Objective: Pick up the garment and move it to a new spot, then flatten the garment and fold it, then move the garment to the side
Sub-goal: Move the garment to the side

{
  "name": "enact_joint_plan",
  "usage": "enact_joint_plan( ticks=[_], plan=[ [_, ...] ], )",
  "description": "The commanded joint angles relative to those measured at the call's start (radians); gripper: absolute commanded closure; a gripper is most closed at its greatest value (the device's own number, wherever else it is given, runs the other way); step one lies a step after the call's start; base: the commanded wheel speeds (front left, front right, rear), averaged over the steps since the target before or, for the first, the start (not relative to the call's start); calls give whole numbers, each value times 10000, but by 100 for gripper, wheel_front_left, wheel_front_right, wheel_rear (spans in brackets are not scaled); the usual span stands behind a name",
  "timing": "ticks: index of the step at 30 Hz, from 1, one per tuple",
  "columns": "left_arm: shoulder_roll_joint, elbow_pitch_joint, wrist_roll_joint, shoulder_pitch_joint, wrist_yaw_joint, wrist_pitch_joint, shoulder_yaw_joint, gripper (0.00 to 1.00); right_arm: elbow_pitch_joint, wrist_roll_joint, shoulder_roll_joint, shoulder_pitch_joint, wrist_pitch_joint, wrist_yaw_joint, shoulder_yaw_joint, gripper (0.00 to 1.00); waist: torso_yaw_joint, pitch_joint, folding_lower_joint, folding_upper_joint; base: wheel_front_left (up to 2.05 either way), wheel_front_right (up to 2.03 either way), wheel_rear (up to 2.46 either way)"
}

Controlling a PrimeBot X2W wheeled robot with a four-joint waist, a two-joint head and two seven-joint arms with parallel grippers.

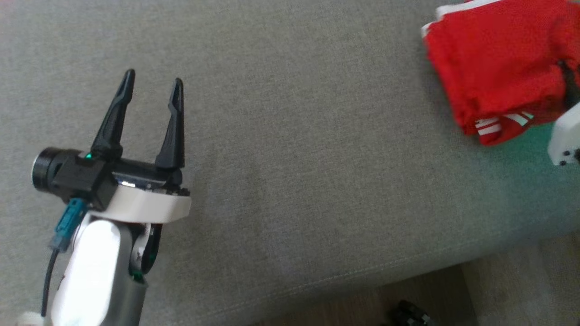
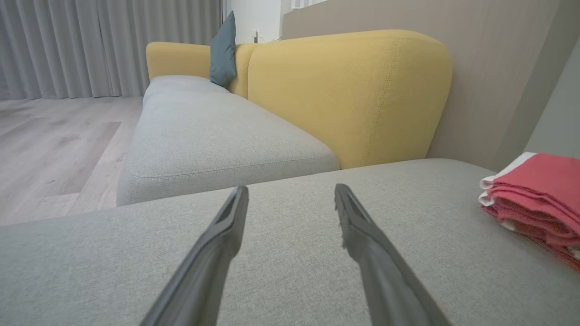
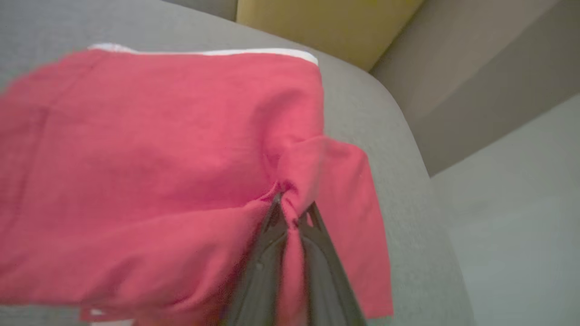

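Note:
The garment (image 1: 494,63) is red cloth with white stripes and a white edge, folded into a thick stack at the far right of the grey cushion (image 1: 308,149). Its layered side shows as the garment (image 2: 539,199) in the left wrist view. My right gripper (image 3: 290,208) is shut on a pinch of the garment (image 3: 149,154), with a fold of red cloth running between its fingers. Part of the right arm's white wrist (image 1: 564,140) shows at the right edge of the head view. My left gripper (image 1: 152,90) hangs open over bare cushion far to the left, holding nothing.
The cushion's front edge (image 1: 362,276) runs along the bottom right, with wooden floor (image 1: 417,294) below it. A yellow sofa backrest (image 2: 353,95) and a second grey seat (image 2: 213,140) with a teal pillow (image 2: 223,50) lie ahead of the left gripper. A wall stands behind the garment.

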Motion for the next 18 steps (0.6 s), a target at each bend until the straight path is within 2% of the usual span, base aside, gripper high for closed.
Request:
enact_joint_plan(
  ticks=[1, 10, 11, 16, 17, 18],
  plan=[
    [209, -367, 68, -320, -30, -51, 295, 0, -188, 2, -295, -137, 56, 35, -139, 100, -113, 187, -2, 0, 0, 0, 0],
    [206, -392, 135, -876, -146, -51, 90, 0, 753, -417, 81, -500, -371, 35, -1741, 100, -26, 797, -2, 0, 0, 0, 0],
    [209, -388, 125, -975, -180, -51, 71, 0, 903, -581, 257, -577, -555, 35, -2141, 100, 19, 914, -2, 0, 0, 0, 0],
    [188, -378, 96, -1075, -196, -51, 69, 0, 1129, -1119, 519, -674, -803, 35, -2855, 100, 88, 1088, -2, 0, 0, 0, 0],
    [175, -371, 87, -1096, -202, -51, 65, 0, 1136, -1259, 587, -699, -936, 35, -3059, 97, 113, 1123, -2, 0, 0, 0, 0],
    [168, -365, 85, -1118, -209, -51, 61, 0, 1149, -1403, 661, -717, -1050, 35, -3263, 72, 136, 1146, -2, 0, 0, 0, 0]
  ],
)
